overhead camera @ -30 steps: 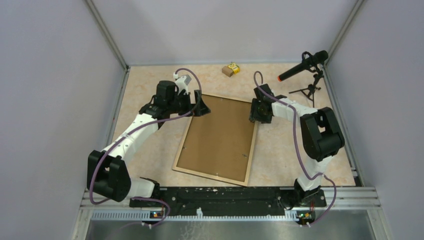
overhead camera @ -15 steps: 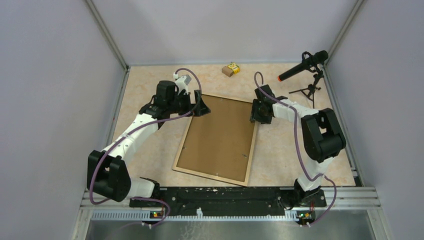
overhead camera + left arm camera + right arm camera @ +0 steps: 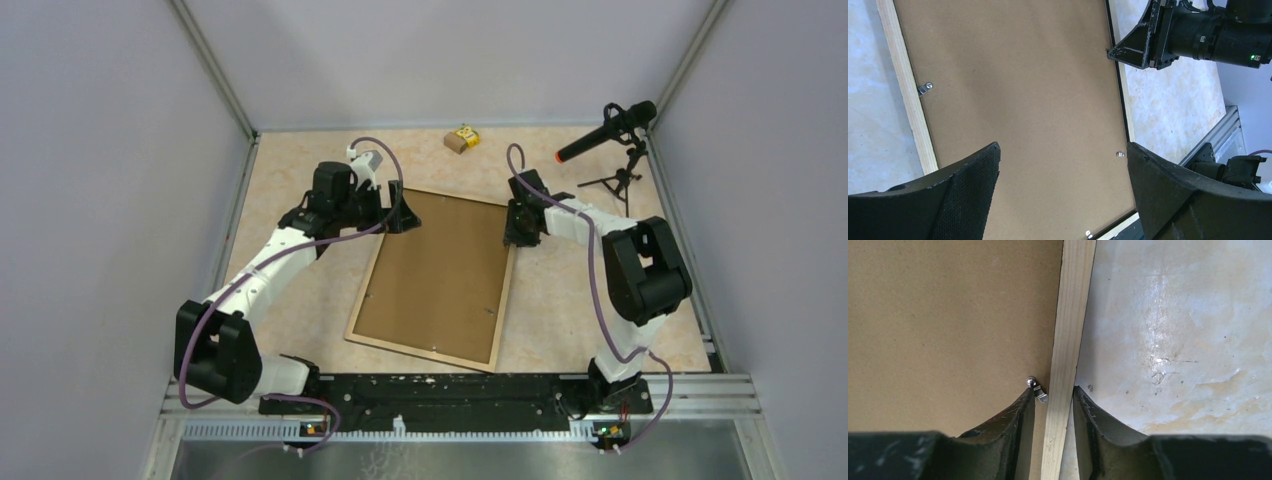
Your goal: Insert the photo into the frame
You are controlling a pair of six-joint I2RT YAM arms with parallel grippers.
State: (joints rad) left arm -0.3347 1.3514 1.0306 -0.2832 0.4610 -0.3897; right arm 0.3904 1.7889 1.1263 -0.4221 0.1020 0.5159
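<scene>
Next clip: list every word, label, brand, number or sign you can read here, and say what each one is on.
Nothing can be read in any view.
small yellow box, far side: it has printing on it, but this is too small and blurred to read.
backing board: plain brown, no writing visible.
the frame: bare wood rim, no label visible.
microphone: no marking can be made out.

Left arm point(image 3: 270, 255): stretched forward; left gripper point(image 3: 1063, 150) jaws spread wide. Right arm point(image 3: 640, 270): folded, forearm reaching inward; right gripper point(image 3: 1054, 392) pointing down, jaws narrowly parted.
</scene>
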